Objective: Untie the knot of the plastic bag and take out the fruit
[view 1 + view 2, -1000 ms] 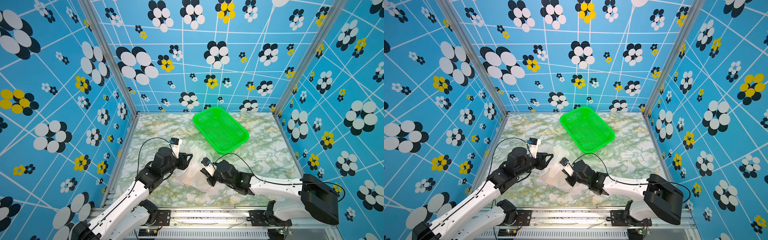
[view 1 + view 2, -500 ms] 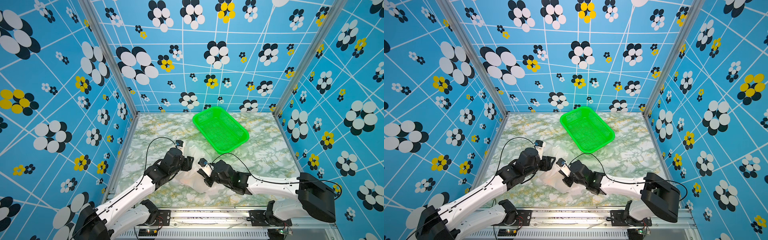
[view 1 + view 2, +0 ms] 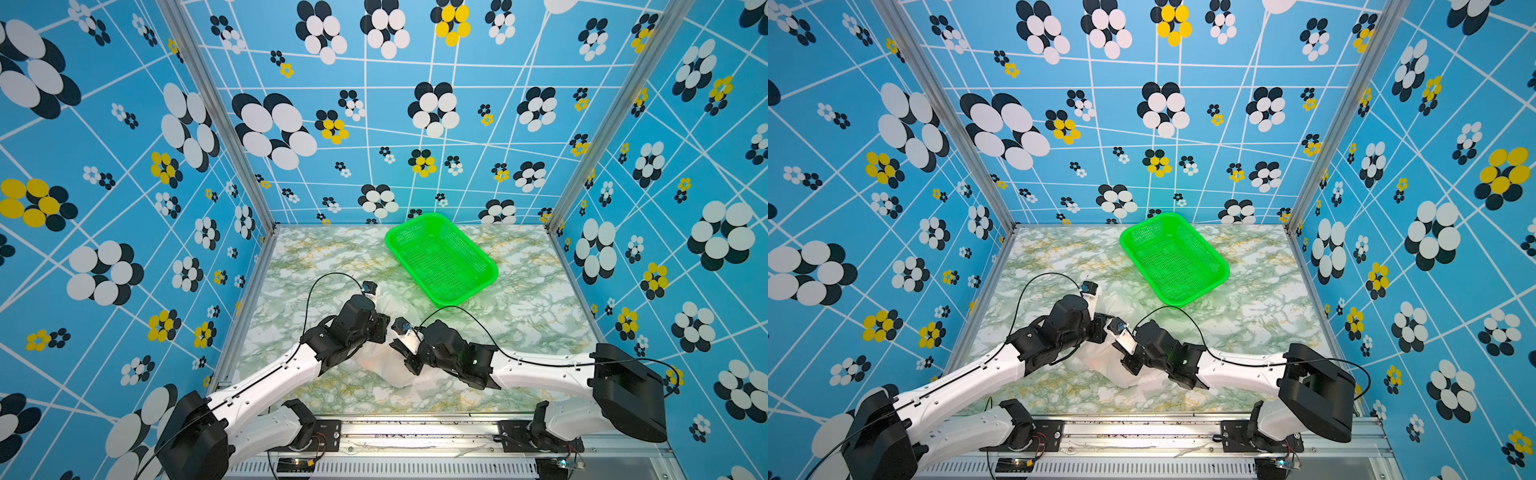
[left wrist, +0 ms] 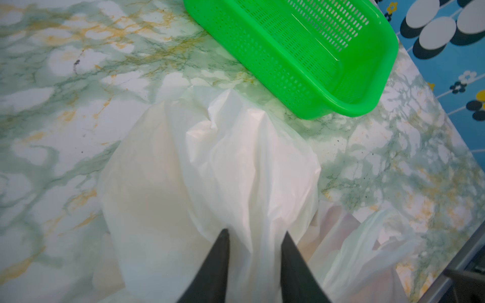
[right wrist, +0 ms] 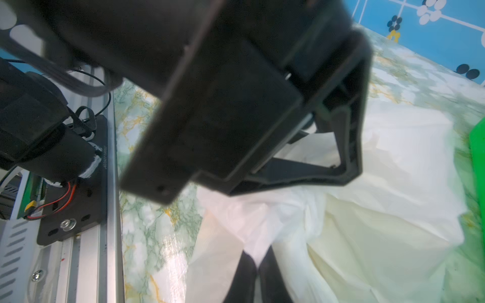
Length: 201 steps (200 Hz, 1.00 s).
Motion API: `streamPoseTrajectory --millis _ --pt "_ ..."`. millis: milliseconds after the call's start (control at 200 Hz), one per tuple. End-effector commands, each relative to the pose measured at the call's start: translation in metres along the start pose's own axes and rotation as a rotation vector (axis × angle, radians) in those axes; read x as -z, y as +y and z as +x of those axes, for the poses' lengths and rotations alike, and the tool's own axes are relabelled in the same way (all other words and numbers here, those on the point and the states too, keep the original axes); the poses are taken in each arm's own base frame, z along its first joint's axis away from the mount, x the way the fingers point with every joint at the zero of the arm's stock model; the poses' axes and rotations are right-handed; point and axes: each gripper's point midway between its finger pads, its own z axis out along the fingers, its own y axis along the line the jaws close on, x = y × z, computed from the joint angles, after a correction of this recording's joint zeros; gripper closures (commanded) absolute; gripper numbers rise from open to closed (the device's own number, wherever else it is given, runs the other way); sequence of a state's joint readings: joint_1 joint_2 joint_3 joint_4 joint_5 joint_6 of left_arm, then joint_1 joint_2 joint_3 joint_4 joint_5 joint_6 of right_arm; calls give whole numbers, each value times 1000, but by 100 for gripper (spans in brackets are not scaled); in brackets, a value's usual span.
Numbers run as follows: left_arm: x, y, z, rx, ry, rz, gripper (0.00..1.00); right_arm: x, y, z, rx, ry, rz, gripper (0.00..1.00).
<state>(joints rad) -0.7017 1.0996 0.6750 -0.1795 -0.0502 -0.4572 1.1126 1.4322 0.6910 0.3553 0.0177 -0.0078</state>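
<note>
The white plastic bag (image 3: 390,370) (image 3: 1113,372) lies crumpled at the front middle of the table, between my two grippers. My left gripper (image 4: 254,237) (image 3: 380,330) presses down onto it; a gathered fold of the bag (image 4: 236,162) runs up between its narrowly parted fingers. My right gripper (image 5: 257,262) (image 3: 398,347) is shut on a thin flap of the bag (image 5: 380,210). Just beyond its tips sits a twisted bunch (image 5: 311,210), the knot as far as I can tell. The fruit stays inside the bag, showing only as a faint orange tint (image 3: 368,363).
A green mesh basket (image 3: 495,271) (image 3: 1227,272) (image 4: 380,86) stands slantwise at the back middle, with nothing in it, just behind the bag. Patterned blue walls close off three sides. A metal rail (image 3: 415,428) with both arm bases runs along the front edge.
My left arm lowered its gripper onto the bag, and its fingers closed in on a fold. The right gripper shifted slightly left, still gripping the bag.
</note>
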Motion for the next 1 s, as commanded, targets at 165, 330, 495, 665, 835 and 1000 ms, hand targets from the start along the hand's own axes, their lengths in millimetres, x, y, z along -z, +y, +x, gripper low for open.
streamPoseTrajectory --millis 165,330,495,665,835,1000 --pt "31 37 -70 0 -166 -122 100 -6 -4 -3 -5 -13 39 95" --pt "70 100 -91 140 -266 -214 100 -3 -23 1 -13 -37 149 98" --pt "106 145 -83 267 -349 -292 100 -2 -52 4 -24 -26 320 100" --pt "127 173 -64 391 -432 -345 100 8 -90 7 -98 -35 502 100" --pt "127 186 -44 461 -454 -349 100 17 -108 17 -176 -63 541 100" --pt "127 188 -40 502 -477 -330 100 32 -122 29 -256 -119 573 97"
